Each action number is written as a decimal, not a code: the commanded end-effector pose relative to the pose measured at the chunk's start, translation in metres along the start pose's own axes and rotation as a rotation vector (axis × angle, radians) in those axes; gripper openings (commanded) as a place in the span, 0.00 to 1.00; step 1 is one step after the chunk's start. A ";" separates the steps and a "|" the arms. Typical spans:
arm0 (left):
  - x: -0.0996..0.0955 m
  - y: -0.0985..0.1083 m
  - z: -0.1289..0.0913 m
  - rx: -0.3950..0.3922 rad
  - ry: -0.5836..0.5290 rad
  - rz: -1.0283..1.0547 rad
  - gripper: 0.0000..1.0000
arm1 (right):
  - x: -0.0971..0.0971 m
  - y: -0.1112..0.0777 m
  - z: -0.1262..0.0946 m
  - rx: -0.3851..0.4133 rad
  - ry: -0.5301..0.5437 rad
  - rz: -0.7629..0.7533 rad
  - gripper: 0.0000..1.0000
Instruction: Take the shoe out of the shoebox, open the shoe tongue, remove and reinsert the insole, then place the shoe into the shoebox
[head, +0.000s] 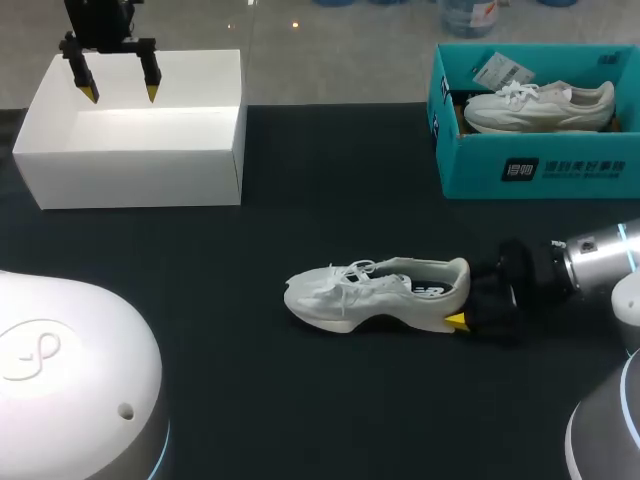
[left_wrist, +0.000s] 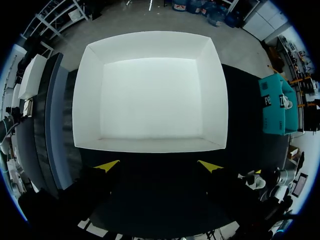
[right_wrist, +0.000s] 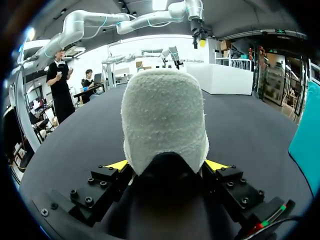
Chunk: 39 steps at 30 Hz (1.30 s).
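A white shoe (head: 370, 295) stands on its sole in the middle of the black table, toe pointing left. My right gripper (head: 462, 298) comes in from the right and is shut on the shoe's heel; in the right wrist view the heel (right_wrist: 165, 120) fills the space between the two yellow tips of that gripper (right_wrist: 167, 165). The open white shoebox (head: 130, 175) stands at the back left with nothing inside. My left gripper (head: 121, 95) hangs open above the box, well clear of it; its wrist view looks straight down into the box (left_wrist: 150, 145) past its own yellow tips (left_wrist: 159, 166).
A teal shoebox (head: 540, 170) at the back right holds a second white shoe (head: 540, 105). My white robot body (head: 60, 370) bulges in at the front left. Bare black tabletop (head: 250, 400) lies in front of the shoe.
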<state>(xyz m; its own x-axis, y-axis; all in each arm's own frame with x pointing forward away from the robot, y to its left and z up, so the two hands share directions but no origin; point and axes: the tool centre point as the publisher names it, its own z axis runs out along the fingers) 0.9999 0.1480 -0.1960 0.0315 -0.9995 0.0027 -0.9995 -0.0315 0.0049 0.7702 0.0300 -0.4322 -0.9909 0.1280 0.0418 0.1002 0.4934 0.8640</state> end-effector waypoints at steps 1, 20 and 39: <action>0.012 0.031 -0.011 0.032 -0.001 -0.045 1.00 | 0.004 -0.005 0.003 0.003 -0.002 0.001 0.00; 0.133 0.190 0.005 0.125 0.086 0.168 1.00 | 0.004 -0.005 0.003 0.003 -0.002 0.001 0.00; 0.151 0.219 0.005 0.197 0.090 0.198 1.00 | 0.004 -0.005 0.003 0.003 -0.002 0.001 0.00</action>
<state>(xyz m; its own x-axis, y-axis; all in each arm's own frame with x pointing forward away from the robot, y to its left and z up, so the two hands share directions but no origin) 0.7908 -0.0132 -0.1988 -0.1718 -0.9827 0.0687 -0.9791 0.1626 -0.1224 0.7698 0.0301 -0.4324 -0.9909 0.1279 0.0418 0.1001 0.4933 0.8641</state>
